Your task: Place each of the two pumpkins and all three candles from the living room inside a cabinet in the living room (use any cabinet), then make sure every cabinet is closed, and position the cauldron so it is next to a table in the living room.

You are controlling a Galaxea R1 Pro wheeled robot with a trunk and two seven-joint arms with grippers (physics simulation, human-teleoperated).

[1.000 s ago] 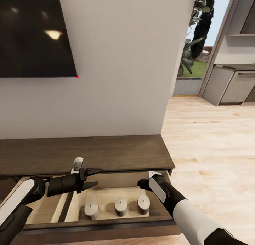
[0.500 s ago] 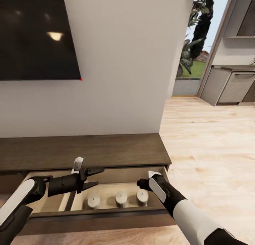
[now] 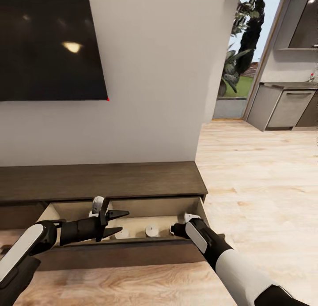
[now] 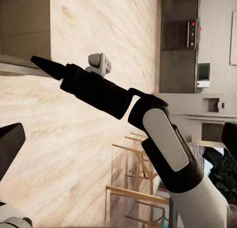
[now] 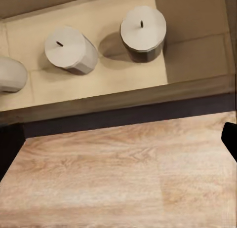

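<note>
The long dark-brown cabinet (image 3: pixel 110 180) runs along the wall, with one drawer (image 3: pixel 132 249) pulled out. In its pale inside stand pale grey candles; two of them (image 3: pixel 122 233) (image 3: pixel 151 231) show over the drawer front. The right wrist view looks down on three candles (image 5: pixel 69 49) (image 5: pixel 143 33) (image 5: pixel 10 75) behind the dark drawer front (image 5: pixel 118 112). My left gripper (image 3: pixel 123 221) hovers open over the drawer's left part, holding nothing. My right gripper (image 3: pixel 173 230) hangs open at the drawer's right front corner, its dark fingertips (image 5: pixel 10 149) wide apart and empty.
A black TV (image 3: pixel 48 45) hangs on the white wall above the cabinet. Light wood floor (image 3: pixel 256 173) opens to the right, toward a doorway with plants (image 3: pixel 236 63) and grey kitchen cabinets (image 3: pixel 282 107). Wooden chairs (image 4: pixel 133 188) show in the left wrist view.
The camera has drawn back from the cabinet and swung a little, so less of the drawer's inside shows. Both arms keep their pose; the grippers now sit over the drawer's front edge.
</note>
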